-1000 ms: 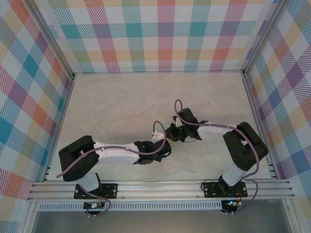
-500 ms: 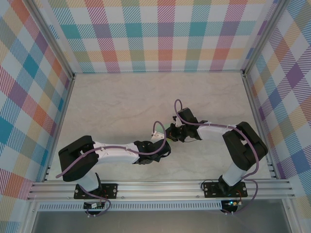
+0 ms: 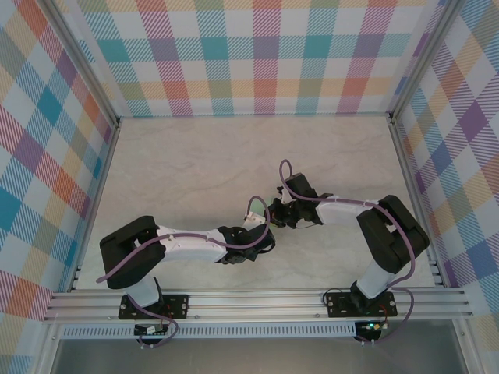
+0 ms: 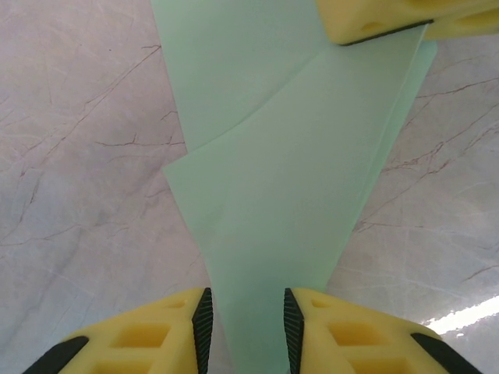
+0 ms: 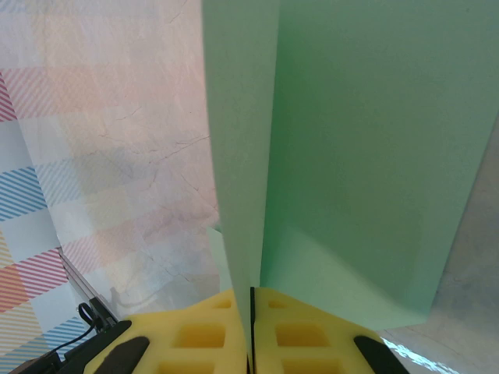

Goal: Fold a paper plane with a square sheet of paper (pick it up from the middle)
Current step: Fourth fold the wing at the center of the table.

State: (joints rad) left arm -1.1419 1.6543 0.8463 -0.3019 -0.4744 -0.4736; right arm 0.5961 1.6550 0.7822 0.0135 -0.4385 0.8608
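The right end effector [image 5: 251,312] is closed on the paper plane [image 5: 351,156], pinching a folded edge between its yellow pads so the pale green sheet stands up from them. The left end effector [image 4: 247,312] is at a narrow gap, and the plane's tapering end [image 4: 273,195] runs between its pads; I cannot tell whether they press on it. The plane lies on the marbled worktop [image 4: 78,156], near its middle, between the two arms.
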